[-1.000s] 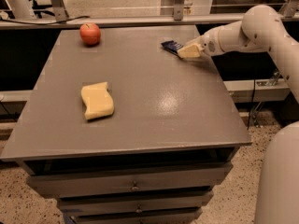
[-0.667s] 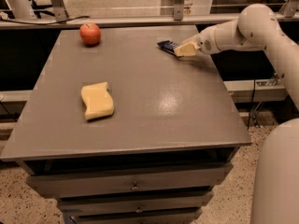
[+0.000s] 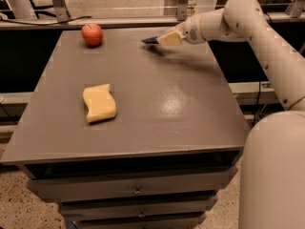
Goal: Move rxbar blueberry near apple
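Back-left on the grey table (image 3: 181, 109): the apple (image 3: 92, 34). Yellow sponge (image 3: 99, 102) lies flat twd front-left, well apart from it. Mid-back, rxbar blueberry (image 3: 149, 40) pokes out leftward from the gripper (image 3: 163, 39), which is pinched narrow on the bar's right end. The bar is just above the tabletop w/ a shadow under it, apart from the apple. Arm (image 3: 248, 18) reaches in from right.

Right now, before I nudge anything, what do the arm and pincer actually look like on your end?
The arm is smooth off-white tubing with rounded joints and a bulbous elbow; no cables run along it. The wrist carries a small greyish round mark. The pincer, over the far edge of the table right of the apple, has short pale-yellow fingers, a dark snack bar poking out.
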Motion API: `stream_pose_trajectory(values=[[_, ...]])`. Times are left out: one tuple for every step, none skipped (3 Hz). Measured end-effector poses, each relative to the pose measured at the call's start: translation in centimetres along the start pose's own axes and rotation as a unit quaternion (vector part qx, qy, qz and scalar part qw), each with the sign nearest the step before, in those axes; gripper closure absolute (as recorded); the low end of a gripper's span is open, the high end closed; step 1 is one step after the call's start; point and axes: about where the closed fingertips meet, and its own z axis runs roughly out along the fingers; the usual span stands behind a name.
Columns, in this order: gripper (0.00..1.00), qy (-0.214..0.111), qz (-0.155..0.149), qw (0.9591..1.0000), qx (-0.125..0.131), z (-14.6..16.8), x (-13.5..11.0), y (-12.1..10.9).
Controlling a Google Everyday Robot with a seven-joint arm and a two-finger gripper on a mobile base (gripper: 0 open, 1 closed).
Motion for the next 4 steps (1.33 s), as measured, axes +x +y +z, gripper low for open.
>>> stream_pose_trajectory(values=[[1.00,-0.024,-0.023,0.9994,-0.014,2.5,-3.3,1.7],[1.00,-0.042,-0.041,0.9979,-0.028,4.9,-5.4,3.4],[1.00,-0.056,-0.047,0.9963,-0.046,7.5,-6.6,5.3],[1.00,-0.066,-0.052,0.9944,-0.064,9.8,-7.3,7.2]])
